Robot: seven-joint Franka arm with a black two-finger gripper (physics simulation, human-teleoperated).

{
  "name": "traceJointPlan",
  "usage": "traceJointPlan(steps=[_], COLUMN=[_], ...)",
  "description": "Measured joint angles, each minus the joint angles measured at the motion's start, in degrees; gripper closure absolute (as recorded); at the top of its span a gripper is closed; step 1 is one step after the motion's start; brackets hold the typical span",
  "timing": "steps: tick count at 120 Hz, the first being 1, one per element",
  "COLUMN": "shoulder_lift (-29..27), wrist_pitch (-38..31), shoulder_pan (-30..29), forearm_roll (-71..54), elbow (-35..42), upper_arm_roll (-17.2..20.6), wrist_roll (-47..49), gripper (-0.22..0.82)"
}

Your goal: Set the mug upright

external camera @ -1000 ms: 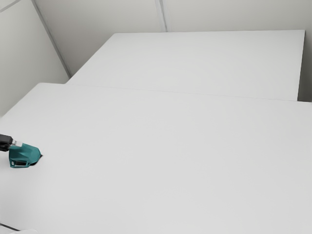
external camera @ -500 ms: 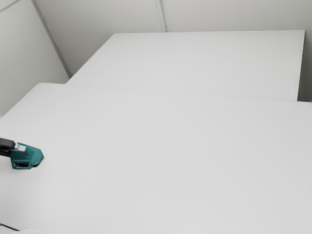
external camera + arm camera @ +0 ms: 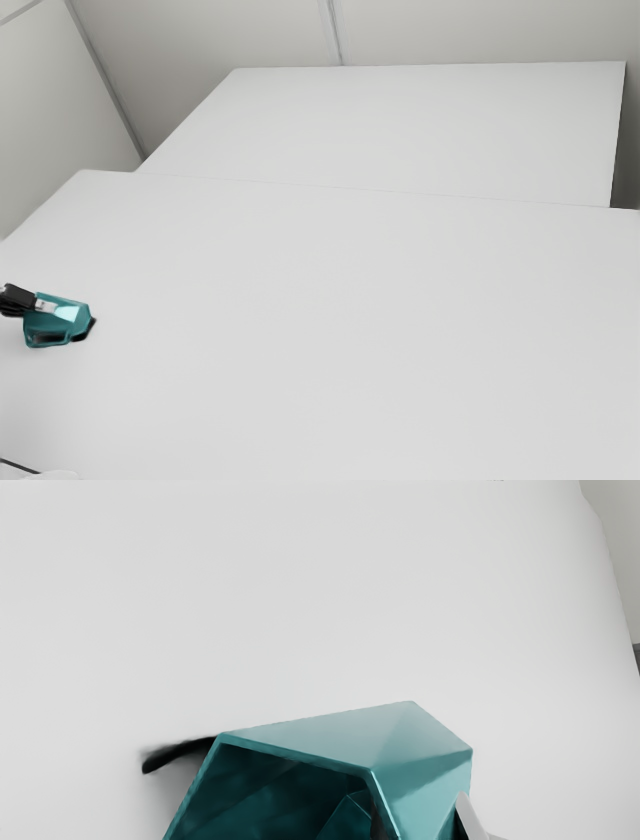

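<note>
The mug (image 3: 68, 316) is out between eight and nine o'clock on the exterior view, tilted over on or just above the desk (image 3: 350, 320), not upright. Its handle (image 3: 32, 343) points to about seven o'clock there. In the wrist view part of the mouth's rim (image 3: 300, 755) faces the camera, and a dark shadow (image 3: 175, 755) runs out beside the mug. The fingers (image 3: 47, 306) are at the mug's ten o'clock side, but I cannot tell whether they are clenched on it or released.

The step in hand looks to be the righting itself. I'd make sure of a firm hold before turning anything, since those slanting faces could let the mug slip or swivel. Then roll it slowly about the low edge of its base, with just enough lift that neither rim nor handle drags. The handle side may well be the heavier one, so watch for a swing towards seven o'clock. Get the base flat before letting go, and back off straight so nothing catches the rim
</note>
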State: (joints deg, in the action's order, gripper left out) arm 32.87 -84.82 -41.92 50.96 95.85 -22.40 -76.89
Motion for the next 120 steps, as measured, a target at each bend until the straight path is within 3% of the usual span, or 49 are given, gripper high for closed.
traceJointPlan(steps=[29,57,72,99,120], shoulder_lift=[-1.7,-8.0,-16.5,-32.7,-37.7], wrist_pitch=[-0.3,-2.0,-6.0,-18.2,-28.0], shoulder_pan=[0.7,5.2,12.2,31.5,45.0], forearm_roll=[0.2,-0.1,-4.4,-21.3,-37.3], elbow=[-0.9,-1.1,3.6,16.9,22.8], upper_arm_roll=[0.1,2.1,2.4,2.4,2.4], wrist_roll=[0.1,0.5,1.6,7.5,14.5], gripper=[0.74,0.77,0.78,0.78,0.78])
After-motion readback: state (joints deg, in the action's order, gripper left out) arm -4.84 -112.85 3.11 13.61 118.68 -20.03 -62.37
